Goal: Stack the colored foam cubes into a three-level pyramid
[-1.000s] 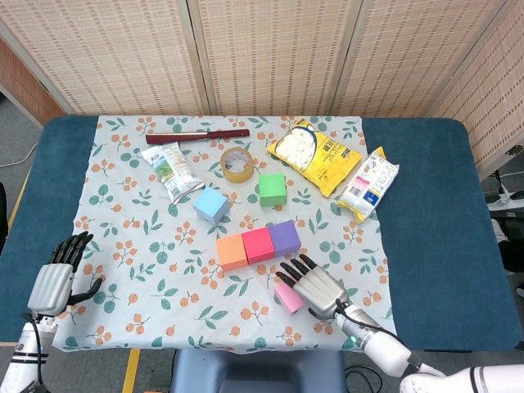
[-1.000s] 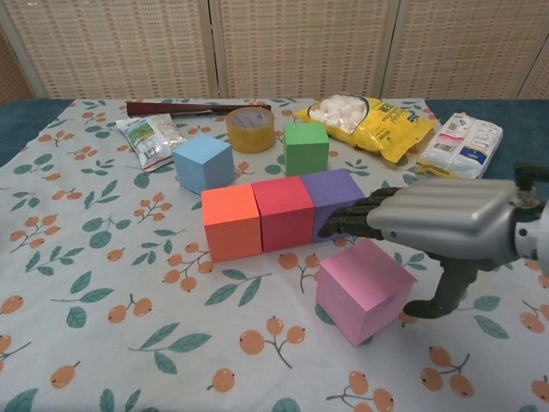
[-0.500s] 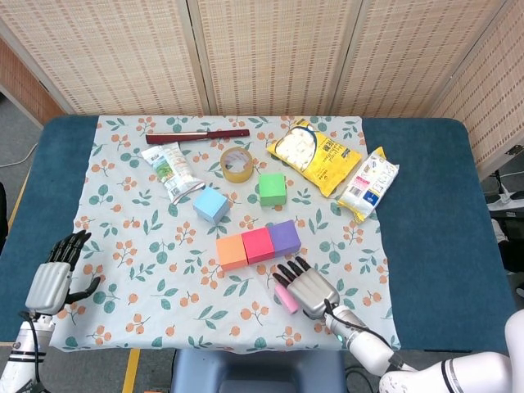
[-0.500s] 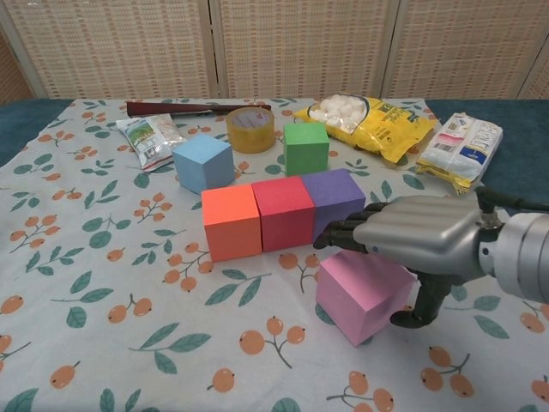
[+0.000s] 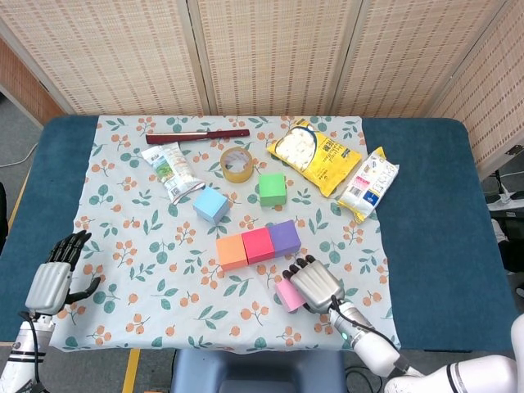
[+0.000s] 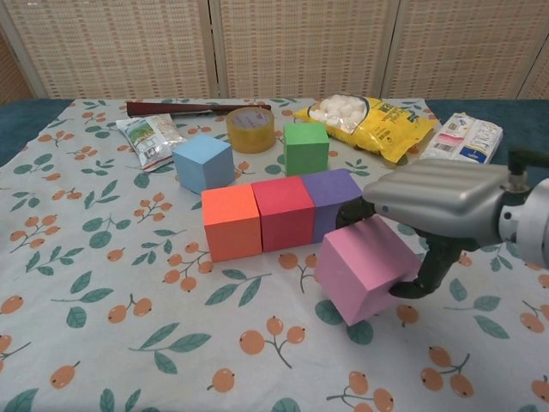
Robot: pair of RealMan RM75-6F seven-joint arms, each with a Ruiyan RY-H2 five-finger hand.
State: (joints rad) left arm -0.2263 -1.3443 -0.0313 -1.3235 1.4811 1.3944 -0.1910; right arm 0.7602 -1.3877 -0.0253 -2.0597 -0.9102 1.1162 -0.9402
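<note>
Pink cube (image 6: 364, 268) (tilted) in right hand (image 6: 429, 210)

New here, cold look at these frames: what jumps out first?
The right hand grips a tilted pink cube near the table's front edge, right of centre. Just behind it, orange, red and purple cubes sit side by side in a row. The left hand is open at the far left.

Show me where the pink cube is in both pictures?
Head view: the pink cube sits low and right of centre, mostly covered by the right hand gripping it.
Chest view: the pink cube is lower right, tilted, held by the right hand.
Shared landmark: the purple cube, just behind it in both.
</note>
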